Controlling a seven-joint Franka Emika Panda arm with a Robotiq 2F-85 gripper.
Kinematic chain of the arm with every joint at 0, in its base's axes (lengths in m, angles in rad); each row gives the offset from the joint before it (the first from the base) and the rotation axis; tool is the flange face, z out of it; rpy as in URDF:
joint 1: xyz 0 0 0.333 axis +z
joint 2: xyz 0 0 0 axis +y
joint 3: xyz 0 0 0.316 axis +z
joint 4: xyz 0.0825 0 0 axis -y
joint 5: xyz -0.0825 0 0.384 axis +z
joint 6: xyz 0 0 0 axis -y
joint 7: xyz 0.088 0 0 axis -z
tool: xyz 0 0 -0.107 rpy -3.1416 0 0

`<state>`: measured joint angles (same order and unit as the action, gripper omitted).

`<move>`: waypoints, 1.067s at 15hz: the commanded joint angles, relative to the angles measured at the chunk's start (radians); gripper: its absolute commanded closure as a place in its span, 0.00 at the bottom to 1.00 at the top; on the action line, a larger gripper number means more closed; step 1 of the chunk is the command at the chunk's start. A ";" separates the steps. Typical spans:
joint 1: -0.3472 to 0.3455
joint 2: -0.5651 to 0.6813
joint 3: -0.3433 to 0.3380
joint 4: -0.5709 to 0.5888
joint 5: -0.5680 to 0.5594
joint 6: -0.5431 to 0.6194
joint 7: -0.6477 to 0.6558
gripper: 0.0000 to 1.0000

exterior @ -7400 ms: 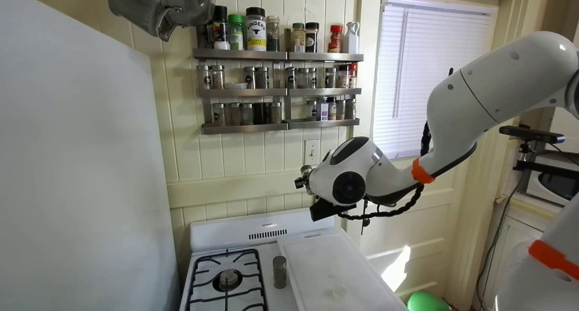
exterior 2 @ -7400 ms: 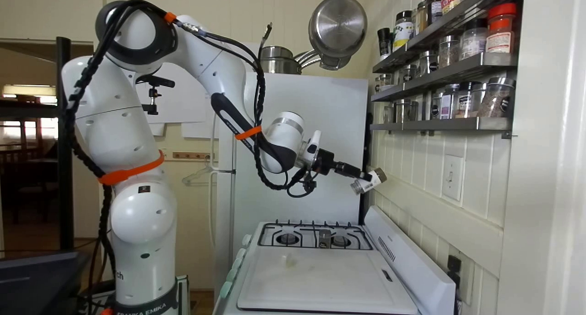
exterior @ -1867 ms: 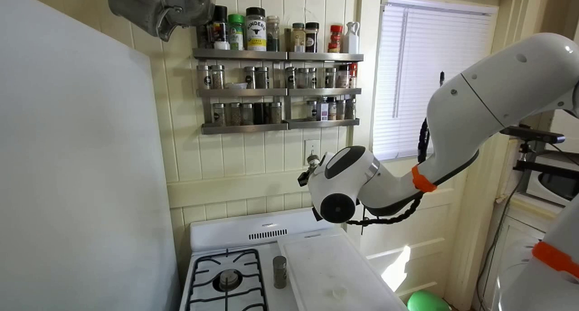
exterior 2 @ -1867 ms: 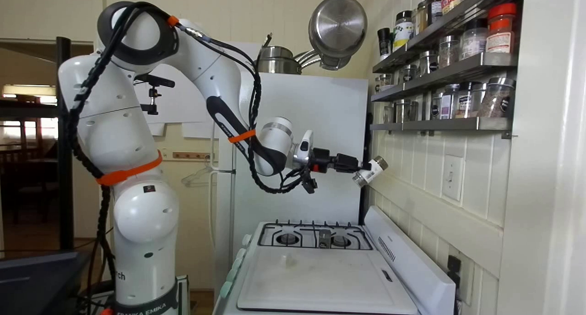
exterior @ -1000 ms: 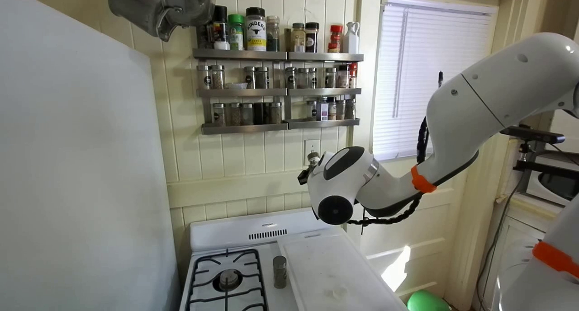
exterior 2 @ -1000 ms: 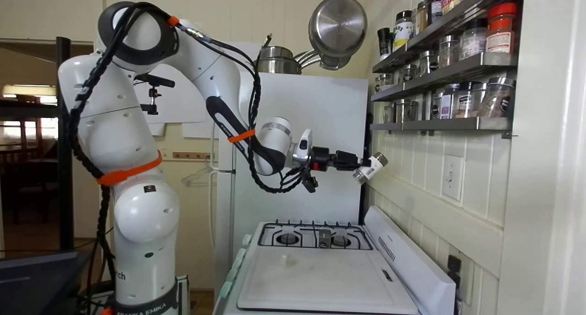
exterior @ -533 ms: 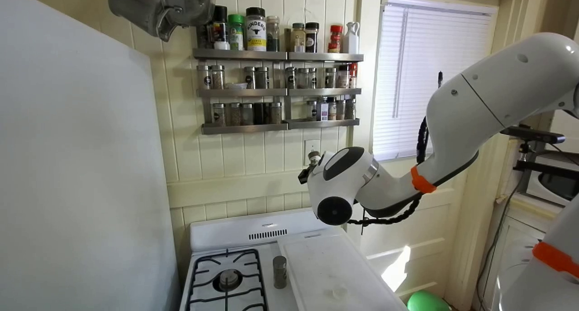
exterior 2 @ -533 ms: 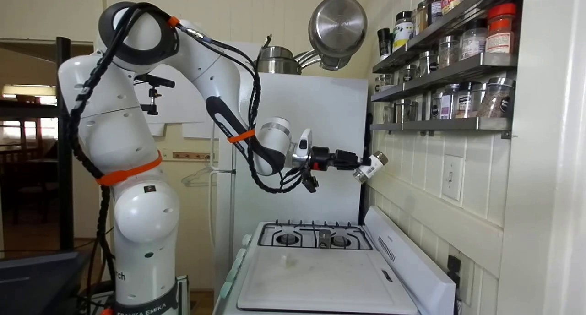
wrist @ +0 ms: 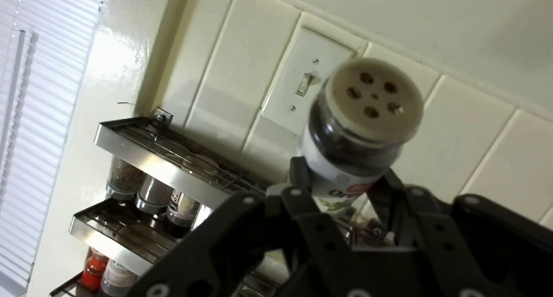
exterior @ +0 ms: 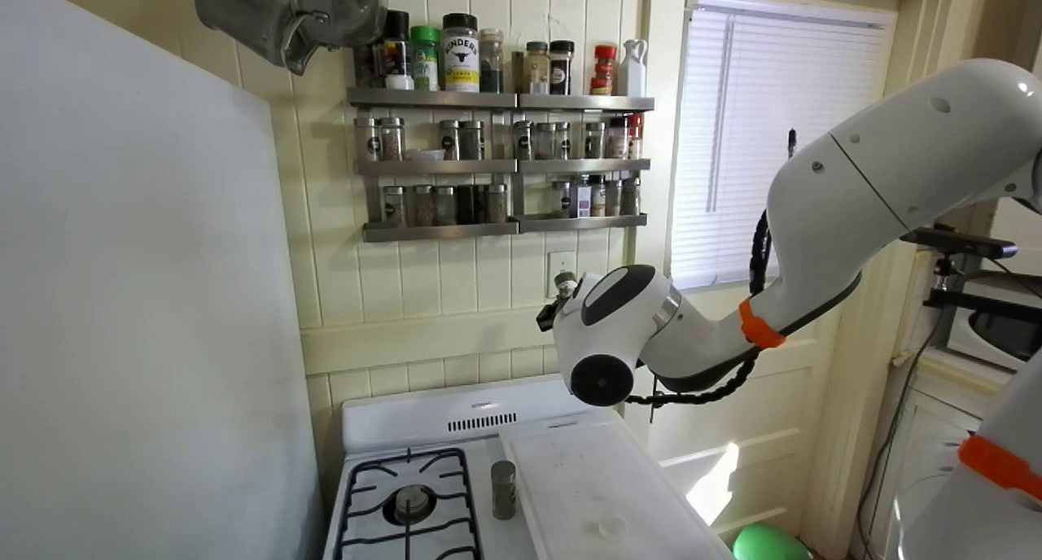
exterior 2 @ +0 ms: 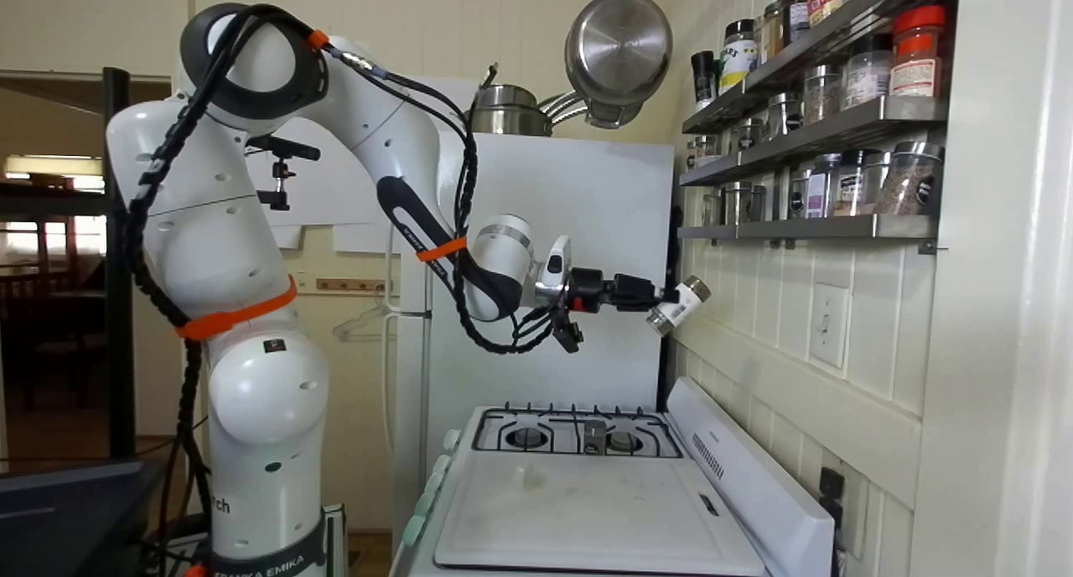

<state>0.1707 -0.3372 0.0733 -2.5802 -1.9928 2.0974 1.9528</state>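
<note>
My gripper point(wrist: 344, 178) is shut on a spice jar point(wrist: 341, 163) with a white label and a cream lid with several holes. In the wrist view, which stands upside down, the holed lid faces the camera. In an exterior view the jar point(exterior 2: 681, 306) is tilted at the fingertips point(exterior 2: 669, 296), lower end toward the arm, well above the stove point(exterior 2: 587, 518) and in front of the wall. Only one end of the jar point(exterior: 565, 282) shows in an exterior view, beside the hand. A second jar point(exterior: 504, 489) stands upright on the stove by the burner grate; it also shows in an exterior view point(exterior 2: 594, 437).
Wall shelves point(exterior: 440, 232) with several spice jars hang above; they also show in the wrist view point(wrist: 173, 172). A light switch point(wrist: 304, 84) is on the wall behind the held jar. A fridge point(exterior: 146, 299) and a hanging pot point(exterior 2: 619, 57) are nearby. A flat white cover point(exterior: 578, 462) lies on the stove.
Since the oldest frames, the wrist has lowered and turned, the hand is more level, and the held jar is slightly higher. Over the last second hardly anything has moved.
</note>
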 commanded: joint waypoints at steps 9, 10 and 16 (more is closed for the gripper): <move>0.010 -0.021 -0.021 -0.017 0.054 0.036 -0.012 0.87; 0.010 -0.023 -0.031 -0.014 0.068 0.061 -0.015 0.87; -0.022 -0.030 -0.141 0.019 0.209 0.367 -0.045 0.87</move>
<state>0.1649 -0.3455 -0.0183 -2.5684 -1.8556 2.3265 1.9431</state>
